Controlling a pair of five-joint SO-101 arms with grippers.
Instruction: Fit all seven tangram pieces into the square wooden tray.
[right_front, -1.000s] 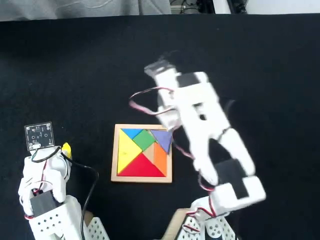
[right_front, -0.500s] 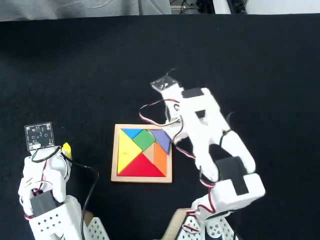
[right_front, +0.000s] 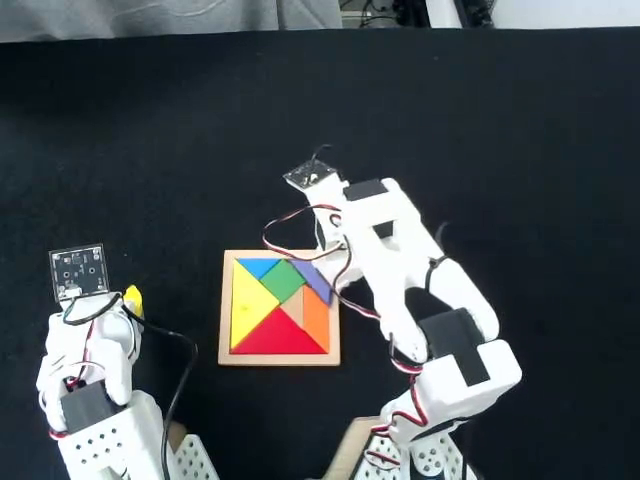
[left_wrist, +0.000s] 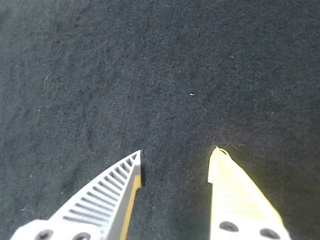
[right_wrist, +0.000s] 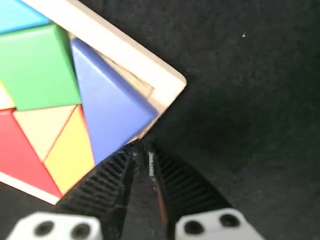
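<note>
The square wooden tray (right_front: 279, 358) lies at the table's middle with all seven coloured pieces inside. The purple triangle (right_front: 316, 279) sits at its far right corner, next to the green square (right_front: 287, 280). In the right wrist view the purple triangle (right_wrist: 107, 110) has one corner up against the tray rim (right_wrist: 125, 50). My right gripper (right_wrist: 143, 150) is shut, its tips touching that triangle's edge at the rim. The right arm (right_front: 385, 240) hangs over the tray's right side. My left gripper (left_wrist: 175, 152) is open over bare black cloth, at the table's near left (right_front: 130, 297).
A small square circuit board is mounted on the left arm. Red and black cables (right_front: 290, 225) loop from the right arm above the tray's far edge. Black cloth covers the table all around the tray.
The right arm has swung down and left onto the tray's right corner. The purple triangle has slid further into the tray, and the tray has shifted slightly left. The left arm has not moved.
</note>
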